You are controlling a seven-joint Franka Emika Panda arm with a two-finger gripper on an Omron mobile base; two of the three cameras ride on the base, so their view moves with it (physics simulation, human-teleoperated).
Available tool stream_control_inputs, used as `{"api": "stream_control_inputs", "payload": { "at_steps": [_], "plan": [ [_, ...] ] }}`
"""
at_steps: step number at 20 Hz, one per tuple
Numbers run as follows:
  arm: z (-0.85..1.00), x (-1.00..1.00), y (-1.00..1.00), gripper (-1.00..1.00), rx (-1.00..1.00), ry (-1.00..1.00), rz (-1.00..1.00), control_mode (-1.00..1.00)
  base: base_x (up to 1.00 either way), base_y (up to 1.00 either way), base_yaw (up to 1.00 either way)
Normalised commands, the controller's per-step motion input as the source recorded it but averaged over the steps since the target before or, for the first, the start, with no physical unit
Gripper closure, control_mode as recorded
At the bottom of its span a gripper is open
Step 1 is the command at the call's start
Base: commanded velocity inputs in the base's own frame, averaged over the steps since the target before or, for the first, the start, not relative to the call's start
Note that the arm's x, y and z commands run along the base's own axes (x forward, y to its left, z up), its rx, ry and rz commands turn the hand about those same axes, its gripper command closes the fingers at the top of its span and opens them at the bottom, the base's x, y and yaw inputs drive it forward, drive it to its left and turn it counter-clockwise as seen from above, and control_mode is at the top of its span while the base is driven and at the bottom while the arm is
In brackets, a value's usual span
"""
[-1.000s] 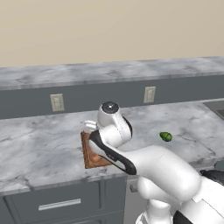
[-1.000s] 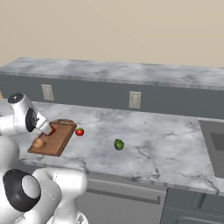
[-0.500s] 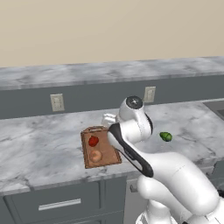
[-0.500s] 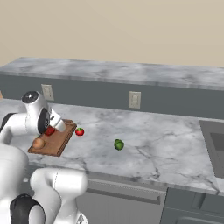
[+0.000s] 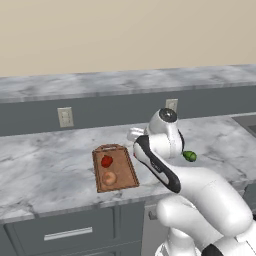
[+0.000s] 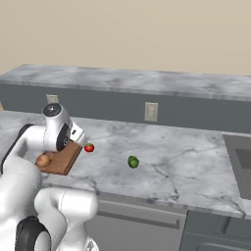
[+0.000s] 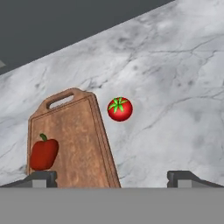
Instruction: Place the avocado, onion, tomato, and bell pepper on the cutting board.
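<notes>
Lying at the left centre of the left base view, the board (image 5: 115, 168) is seen on the grey marble bench (image 5: 45, 162), its looped handle toward the wall. The pepper (image 5: 106, 161) is set on the board's far half and the onion (image 5: 109, 177) on its near half, the two apart. To the right of the arm, the avocado (image 5: 189, 156) rests on the bare bench, well apart from the board.

In the right base view the board (image 6: 66, 158) is found at the left, partly covered by the arm, with the onion (image 6: 43, 160) at its near end. The tomato (image 6: 89, 147) sits on the bench just beside the board's right edge, and the avocado (image 6: 133, 162) lies further right, near the frame's centre.

In the hand view the pepper (image 7: 43, 153) is at lower left on the board (image 7: 74, 140), and the tomato (image 7: 120, 109) is just right of the board's rim, off it. The hand (image 7: 111, 177) is spread wide at the bottom edge, nothing being gripped between its fingertips (image 7: 40, 177).
</notes>
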Motion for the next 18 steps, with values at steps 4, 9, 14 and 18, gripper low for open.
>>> {"api": "stream_control_inputs", "payload": {
  "at_steps": [4,9,14,18],
  "plan": [
    [0.02,0.20,-0.32,-1.00,0.00,0.00,0.08,-1.00,0.00,0.00,0.00],
    [-0.06,0.13,-0.10,-1.00,-0.02,0.07,0.06,-1.00,0.00,0.00,0.00],
    [-0.18,0.15,0.00,-1.00,-0.04,0.09,0.07,-1.00,0.00,0.00,0.00],
    [-0.12,0.25,0.00,-1.00,-0.04,0.07,0.08,-1.00,0.00,0.00,0.00]
  ]
}}
